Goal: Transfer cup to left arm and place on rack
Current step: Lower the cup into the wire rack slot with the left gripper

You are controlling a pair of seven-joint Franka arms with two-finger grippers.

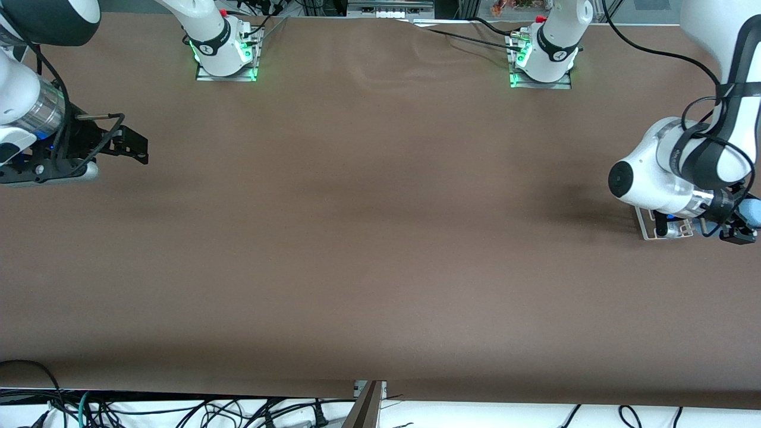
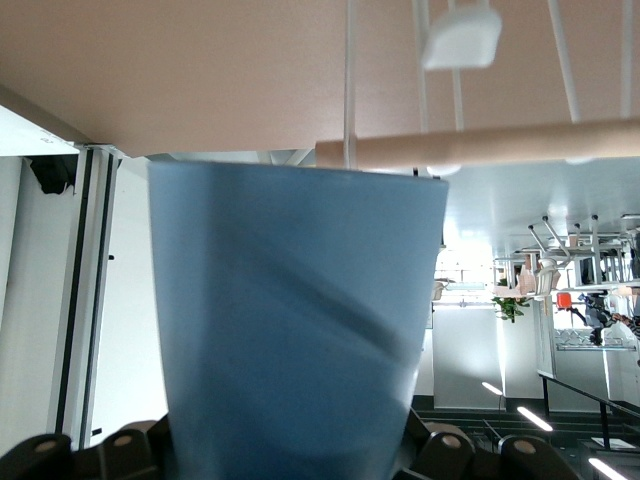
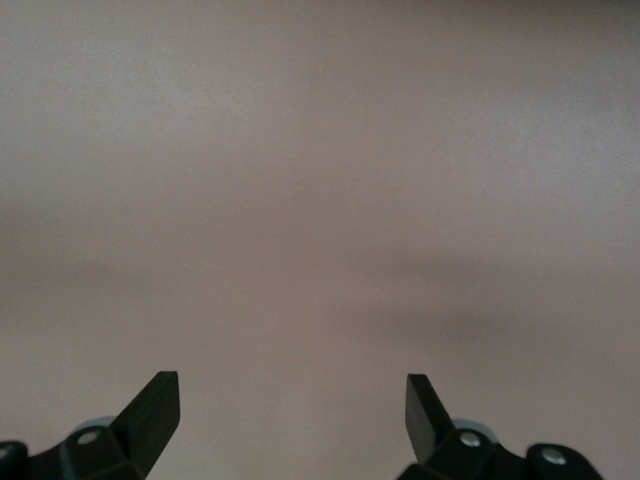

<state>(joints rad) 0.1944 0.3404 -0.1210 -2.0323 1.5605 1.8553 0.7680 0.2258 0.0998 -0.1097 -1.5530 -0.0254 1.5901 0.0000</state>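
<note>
The light-blue cup (image 2: pixel 295 330) fills the left wrist view, and a sliver of it shows in the front view (image 1: pixel 752 211). My left gripper (image 1: pixel 739 230) is shut on the cup and holds it at the white wire rack (image 1: pixel 661 229), at the left arm's end of the table. In the left wrist view the cup's rim is up against the rack's wooden dowel (image 2: pixel 480 146), with white wire loops (image 2: pixel 350 70) past it. My right gripper (image 1: pixel 135 146) is open and empty over bare table at the right arm's end; its fingers stand wide apart in the right wrist view (image 3: pixel 290 388).
The brown table (image 1: pixel 380 238) stretches between the two arms. The arm bases (image 1: pixel 226 53) (image 1: pixel 542 59) stand at the edge farthest from the front camera. Cables hang below the near edge.
</note>
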